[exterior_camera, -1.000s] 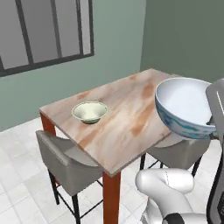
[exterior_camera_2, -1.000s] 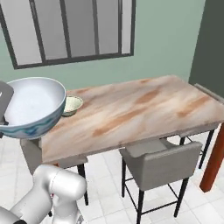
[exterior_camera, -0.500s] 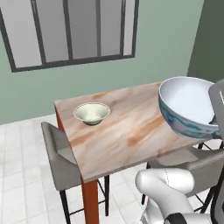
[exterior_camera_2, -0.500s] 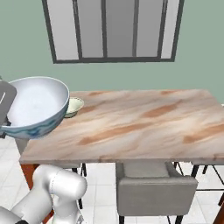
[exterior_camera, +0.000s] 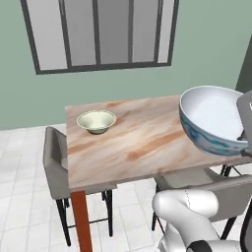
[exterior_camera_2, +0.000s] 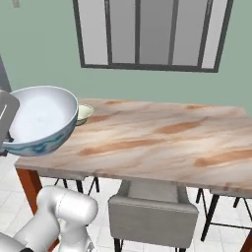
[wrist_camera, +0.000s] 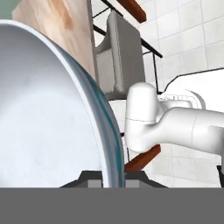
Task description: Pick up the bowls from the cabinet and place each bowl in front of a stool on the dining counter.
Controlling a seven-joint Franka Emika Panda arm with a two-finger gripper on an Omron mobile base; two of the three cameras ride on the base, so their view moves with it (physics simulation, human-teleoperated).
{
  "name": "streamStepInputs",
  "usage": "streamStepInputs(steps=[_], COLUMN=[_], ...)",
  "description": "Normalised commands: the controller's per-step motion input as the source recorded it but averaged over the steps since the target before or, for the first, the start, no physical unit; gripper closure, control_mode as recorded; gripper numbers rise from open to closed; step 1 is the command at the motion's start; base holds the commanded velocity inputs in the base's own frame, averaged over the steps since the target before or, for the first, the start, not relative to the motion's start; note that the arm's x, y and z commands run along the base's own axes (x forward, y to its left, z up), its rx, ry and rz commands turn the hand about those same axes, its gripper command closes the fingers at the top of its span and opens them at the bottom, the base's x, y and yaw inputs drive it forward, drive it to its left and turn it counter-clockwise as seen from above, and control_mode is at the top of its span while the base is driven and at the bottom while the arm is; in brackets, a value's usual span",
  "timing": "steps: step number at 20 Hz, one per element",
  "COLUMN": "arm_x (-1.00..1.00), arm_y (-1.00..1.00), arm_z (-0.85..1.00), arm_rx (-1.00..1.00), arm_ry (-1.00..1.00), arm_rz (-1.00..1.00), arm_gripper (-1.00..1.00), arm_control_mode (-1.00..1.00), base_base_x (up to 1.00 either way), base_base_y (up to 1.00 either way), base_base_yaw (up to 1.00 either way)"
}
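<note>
Right, my tool (wrist_camera: 107,181) is pinched narrow on the rim of the blue-patterned bowl (exterior_camera: 212,119), its tips sitting either side of the thin wall, and I am carrying the bowl roughly upright, above the near edge of the bench (exterior_camera: 138,142). The cream bowl (exterior_camera: 96,121) already sits on the bench near its far left corner, in front of the grey stool (exterior_camera: 55,165) at that end. Another stool (exterior_camera_2: 152,211) stands just below the near edge. My worry is the grip: a rim pinch on a deep bowl held roughly level could let it swing or slip out if I move sharply. If it tilted while being lowered, I judge it could roll off the edge.
</note>
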Motion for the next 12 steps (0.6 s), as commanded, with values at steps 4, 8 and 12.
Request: streamStepInputs(steps=[4, 8, 12], arm_x=[0.0, 0.0, 0.0], arm_y=[0.0, 0.0, 0.0], arm_z=[0.0, 0.0, 0.0], arm_rx=[0.0, 0.0, 0.0], arm_ry=[0.0, 0.0, 0.0], arm_rz=[0.0, 0.0, 0.0], arm_gripper=[1.0, 1.0, 1.0], arm_control_mode=[1.0, 1.0, 1.0], base_base_x=[-0.07, 0.04, 0.39], base_base_y=[-1.0, -0.99, -0.94], base_base_yaw=[0.18, 0.1, 0.03])
